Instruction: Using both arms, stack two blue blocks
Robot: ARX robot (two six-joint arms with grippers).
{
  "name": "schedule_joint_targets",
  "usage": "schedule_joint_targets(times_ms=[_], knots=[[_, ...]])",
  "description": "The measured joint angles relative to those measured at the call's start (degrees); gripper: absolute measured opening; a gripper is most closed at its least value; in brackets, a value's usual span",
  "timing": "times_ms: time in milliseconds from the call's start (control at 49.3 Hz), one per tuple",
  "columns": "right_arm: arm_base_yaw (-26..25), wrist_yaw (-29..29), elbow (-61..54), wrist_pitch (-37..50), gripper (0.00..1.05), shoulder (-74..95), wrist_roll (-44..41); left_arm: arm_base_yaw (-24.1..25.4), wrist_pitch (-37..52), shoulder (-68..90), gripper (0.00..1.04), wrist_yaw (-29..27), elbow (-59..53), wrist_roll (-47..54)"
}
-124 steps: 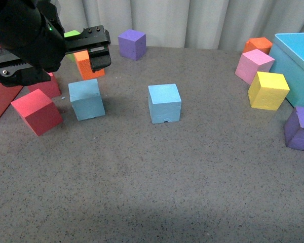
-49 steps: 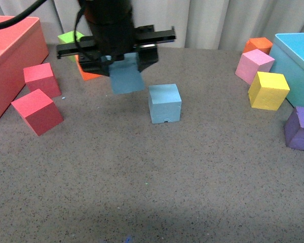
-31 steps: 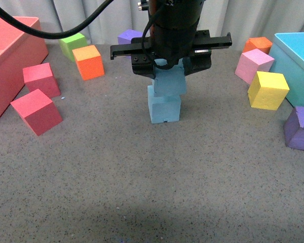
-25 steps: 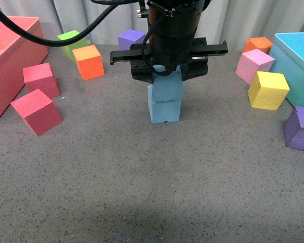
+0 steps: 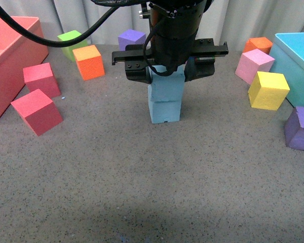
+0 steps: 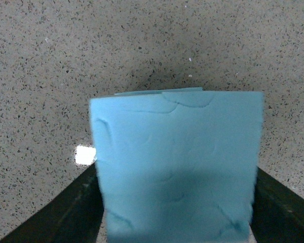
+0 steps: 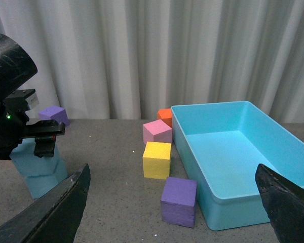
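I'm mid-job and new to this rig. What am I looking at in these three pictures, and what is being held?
It is a robot with two black arms, each ending in a two-finger tool. The front view looks out from its body over a grey table. There the left tool straddles the upper blue block, which sits on the lower blue block; whether it grips cannot be told. The left wrist view looks down on that block. The right wrist view shows the right tool open and empty, facing a turquoise bin and a yellow cube.
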Motion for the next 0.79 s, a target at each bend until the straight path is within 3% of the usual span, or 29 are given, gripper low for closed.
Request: schedule_joint_targets(times_ms=[182,527,568,649,730,791], knots=[[0.0,0.0,0.0,0.0,0.95,0.0,0.0,-0.1,-0.1,-0.3,1.00,0.4,0.0,-0.2],[0.0,0.0,0.0,0.0,0.95,0.0,0.0,0.3,6.4,-9.6,0.98,0.7,-7.3,-2.2],[0.0,0.0,0.0,0.0,0.95,0.0,0.0,0.4,13.6,-11.4,0.94,-3.1,-11.0,0.8],[0.0,0.0,0.0,0.0,0.95,0.0,0.0,1.9,40.8,-18.2,0.78,-11.2,-27.7,13.5],[0.0,0.1,0.0,0.0,0.95,0.0,0.0,5.7,70.4,-24.9,0.60,-9.5,-46.7,26.2],[0.0,0.1,0.0,0.0,0.95,0.0,0.0,8.6,86.2,-29.6,0.47,-7.6,-56.8,29.8]])
